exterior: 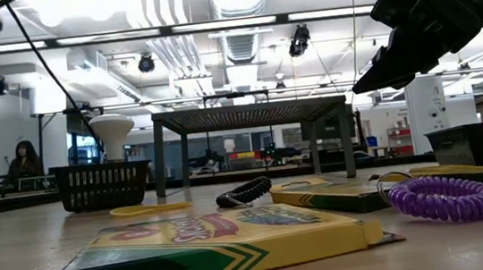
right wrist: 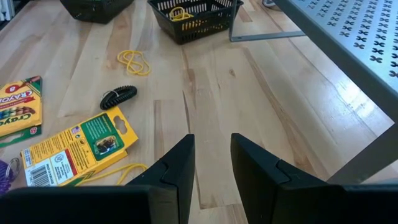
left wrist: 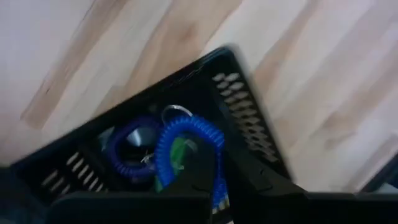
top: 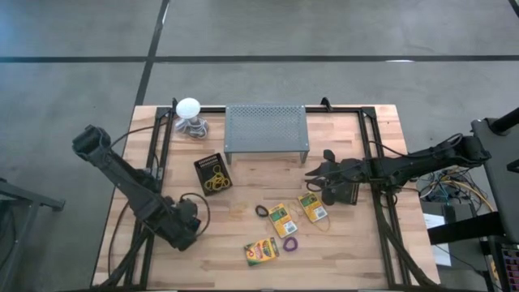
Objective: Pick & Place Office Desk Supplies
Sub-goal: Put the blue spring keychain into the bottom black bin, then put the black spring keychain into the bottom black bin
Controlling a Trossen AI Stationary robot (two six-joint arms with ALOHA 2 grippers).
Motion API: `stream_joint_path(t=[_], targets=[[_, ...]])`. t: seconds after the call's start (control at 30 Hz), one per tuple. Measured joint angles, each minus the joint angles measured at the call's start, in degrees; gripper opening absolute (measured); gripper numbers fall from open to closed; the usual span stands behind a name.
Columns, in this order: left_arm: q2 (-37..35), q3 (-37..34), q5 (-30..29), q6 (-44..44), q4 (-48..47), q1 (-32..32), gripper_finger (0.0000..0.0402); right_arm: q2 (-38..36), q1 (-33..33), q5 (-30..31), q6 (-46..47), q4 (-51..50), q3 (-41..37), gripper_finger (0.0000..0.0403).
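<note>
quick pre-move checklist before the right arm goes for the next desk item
1. Right gripper empty, fingers apart: ok.
2. Black coil loop lies free on bare wood: ok.
3. Yellow rubber bands clear of other items: not all.
4. Basket ahead has room: ok.
5. Metal stand close beside the right arm: not ok, watch clearance.
6. Left gripper over the other basket; whether it grips the blue coil: cannot tell.

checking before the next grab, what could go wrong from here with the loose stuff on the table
1. The right tool hovers open beside the grey metal stand; a swing toward the basket holding yellow bands might clip the stand's leg.
2. The loose yellow rubber band lies flat on the wood, so a pinch may slip off it.
3. The left tool sits over a basket holding a blue coil; lifting out might snag it.
</note>
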Motion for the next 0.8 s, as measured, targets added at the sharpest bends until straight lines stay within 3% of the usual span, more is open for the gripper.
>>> stream_joint_path(t=[0.23,0.67,0.8], targets=[[-0.11,-1.54,0.68,-6.97,0.33,-0.01,0.0033,0.0,0.0,0.0,0.0,0.01,0.0,0.01],[-0.97,-0.55,2.02,-10.08,0.33,0.06,0.0136,0.0,0.0,-0.01,0.0,0.0,0.0,0.01],[-0.97,1.78,-4.0,-6.78,1.78,0.5,0.0147,0.0,0.0,0.0,0.0,0.01,0.0,0.01]])
